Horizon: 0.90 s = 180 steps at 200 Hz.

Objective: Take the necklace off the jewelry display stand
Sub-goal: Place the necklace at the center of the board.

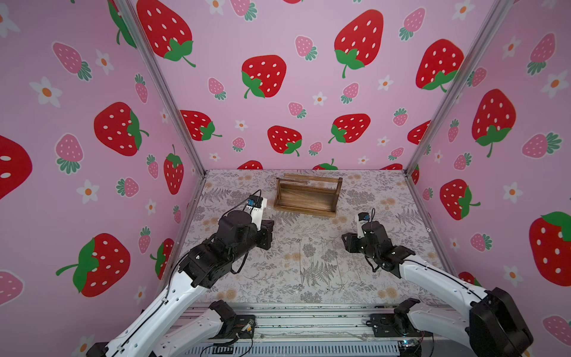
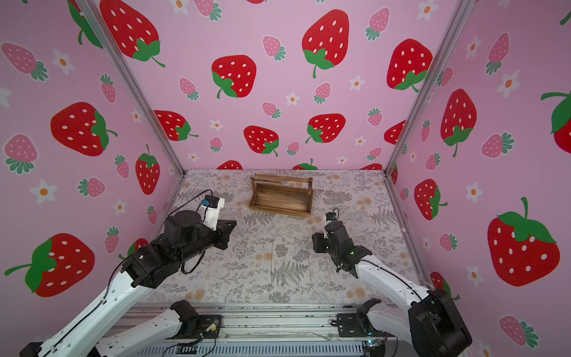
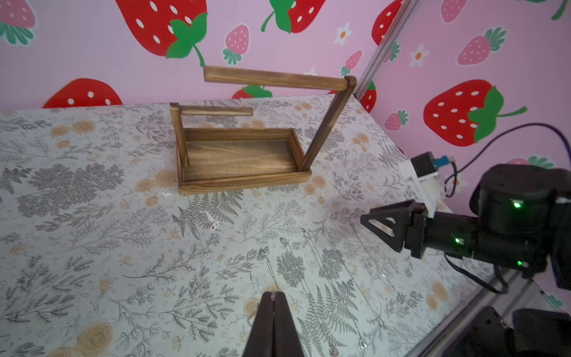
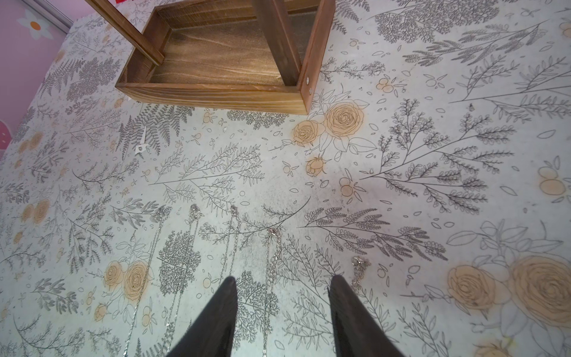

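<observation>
Seems done: necklaces [image 4: 272,247] off jewelry display stand [image 1: 306,201]; left end effector [image 3: 273,296] closed, right end effector [image 4: 282,278] open; withdraw next.

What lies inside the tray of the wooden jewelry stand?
Nothing: the jewelry display stand holds only bare wood there. Its uprights cover thin strips of the floor.

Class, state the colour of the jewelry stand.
The stand is brown wood, clearest in right wrist view.
</observation>
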Each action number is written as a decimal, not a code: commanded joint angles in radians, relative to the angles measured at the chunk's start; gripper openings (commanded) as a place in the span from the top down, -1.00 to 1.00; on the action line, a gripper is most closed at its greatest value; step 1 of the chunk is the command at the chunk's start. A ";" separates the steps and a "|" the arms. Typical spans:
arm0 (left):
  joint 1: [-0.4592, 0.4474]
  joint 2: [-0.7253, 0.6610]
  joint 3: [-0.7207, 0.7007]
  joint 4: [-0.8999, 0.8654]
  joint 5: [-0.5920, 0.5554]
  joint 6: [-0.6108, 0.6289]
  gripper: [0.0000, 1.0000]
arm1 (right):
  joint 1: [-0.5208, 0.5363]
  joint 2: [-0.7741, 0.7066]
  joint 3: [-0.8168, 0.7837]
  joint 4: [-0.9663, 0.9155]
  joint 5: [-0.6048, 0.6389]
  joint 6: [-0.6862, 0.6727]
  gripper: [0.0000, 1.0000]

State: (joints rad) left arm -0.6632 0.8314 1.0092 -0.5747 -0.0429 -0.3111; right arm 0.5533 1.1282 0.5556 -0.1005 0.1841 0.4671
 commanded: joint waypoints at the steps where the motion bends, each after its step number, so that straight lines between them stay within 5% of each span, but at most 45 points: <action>1: -0.035 -0.045 -0.063 -0.055 0.057 -0.062 1.00 | -0.006 -0.001 0.010 -0.002 0.006 -0.005 0.01; 180: -0.190 -0.217 -0.290 -0.021 0.104 -0.227 1.00 | -0.006 0.021 0.013 -0.004 0.021 -0.018 0.00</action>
State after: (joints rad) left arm -0.8398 0.6155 0.7395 -0.6033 0.0608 -0.5163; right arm 0.5533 1.1389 0.5556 -0.1009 0.1989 0.4622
